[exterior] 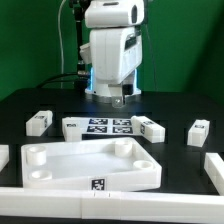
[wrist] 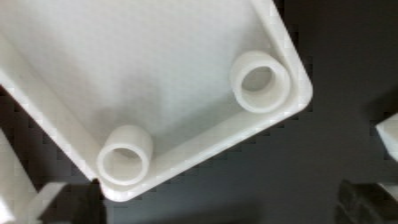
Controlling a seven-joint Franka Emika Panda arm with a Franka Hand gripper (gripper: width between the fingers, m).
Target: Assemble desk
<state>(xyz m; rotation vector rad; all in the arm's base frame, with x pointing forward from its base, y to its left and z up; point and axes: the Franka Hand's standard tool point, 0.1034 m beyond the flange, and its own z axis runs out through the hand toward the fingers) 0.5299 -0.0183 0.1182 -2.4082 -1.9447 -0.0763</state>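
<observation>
The desk's white tabletop panel (exterior: 90, 165) lies near the front of the black table, rim up, with round corner sockets. In the wrist view one end of the panel (wrist: 160, 70) fills the picture, showing two sockets (wrist: 263, 82). Several white square legs with tags lie in a row behind it: one at the exterior view's left (exterior: 40, 121), one beside the marker board (exterior: 72, 126), one past the board (exterior: 150, 126), one far right (exterior: 200, 131). My gripper (exterior: 118, 98) (wrist: 214, 208) hangs above the table behind the panel, open, nothing between its dark fingers (wrist: 63, 200).
The marker board (exterior: 110, 125) lies flat between the middle legs. Long white border rails run along the front (exterior: 40, 205) and stand at the right (exterior: 214, 166) and left (exterior: 3, 156) edges. A white piece (wrist: 386, 135) shows at the wrist view's edge.
</observation>
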